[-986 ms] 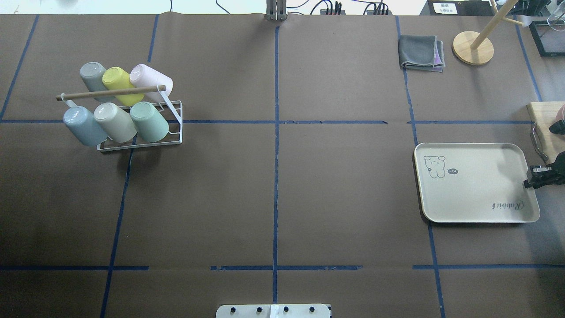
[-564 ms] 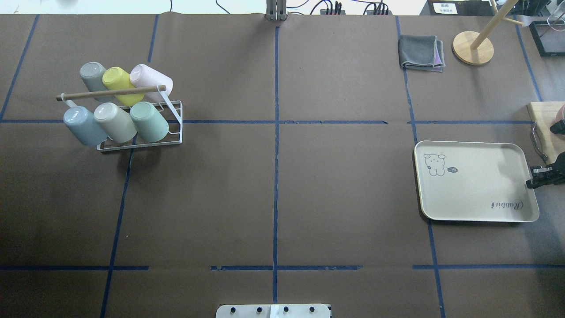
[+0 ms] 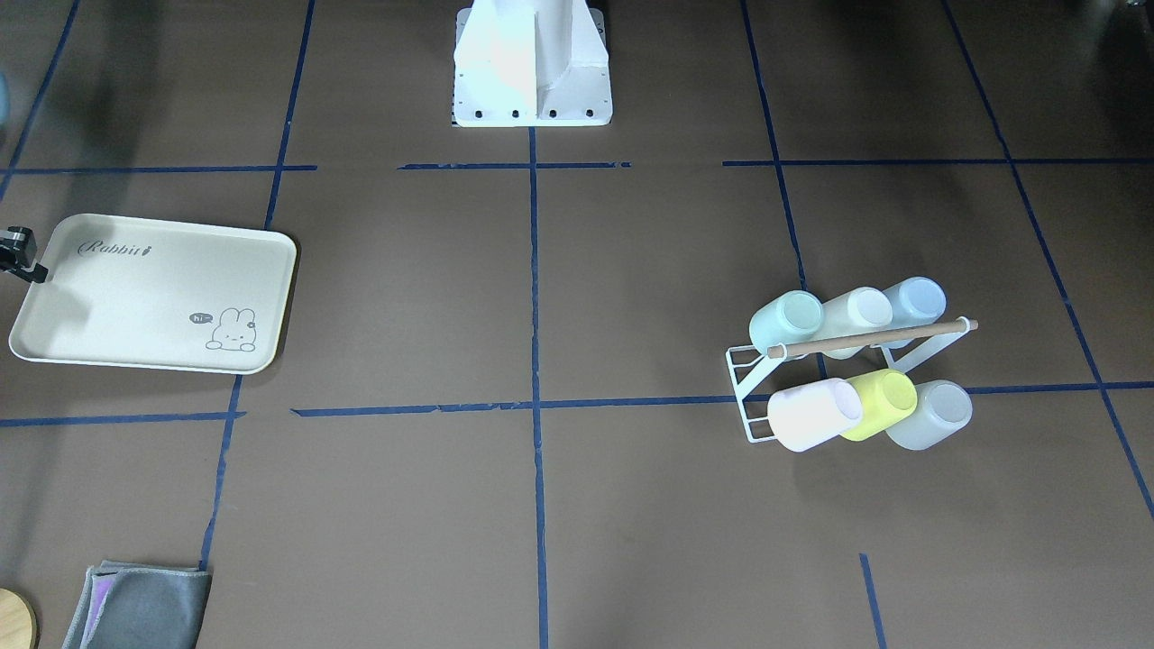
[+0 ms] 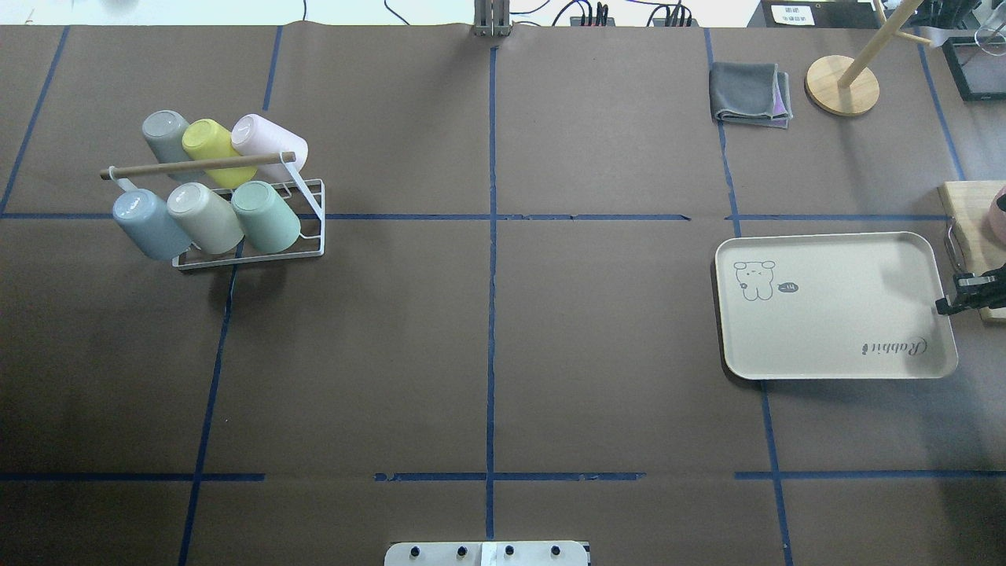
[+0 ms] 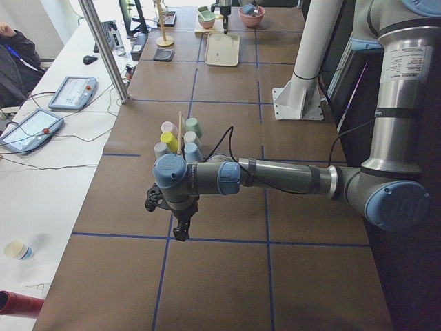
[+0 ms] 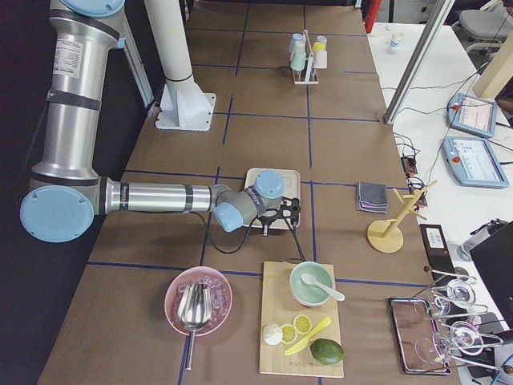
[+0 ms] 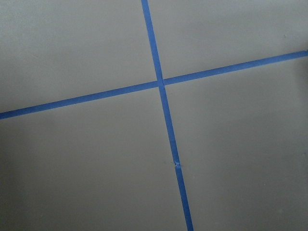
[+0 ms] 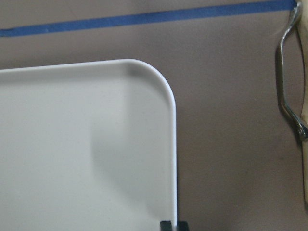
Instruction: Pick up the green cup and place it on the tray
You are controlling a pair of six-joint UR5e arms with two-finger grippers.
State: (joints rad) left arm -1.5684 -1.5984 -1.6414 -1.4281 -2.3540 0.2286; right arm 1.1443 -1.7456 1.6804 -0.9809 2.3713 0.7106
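Right gripper first: its fingers straddle the rim of the tray at the edge nearest the robot's right, and in the wrist view they look pinched together on that rim. The left gripper hangs high over bare table with tape lines; only the side view shows it, so we cannot tell whether it is apart or together. Now out to the prize: the green cup sits well apart from the tray, on the white wire rack across the table, tilted bottom-up, at the end of the robot-side row nearest the table's centre, touching the beige cup. We judge it light, stiff and empty, matte plastic, so not very slippery and not fragile. The best hold looks to be across the side wall near the raised bottom, from its free side, then drawn out along its tilt, clear of the wooden bar.
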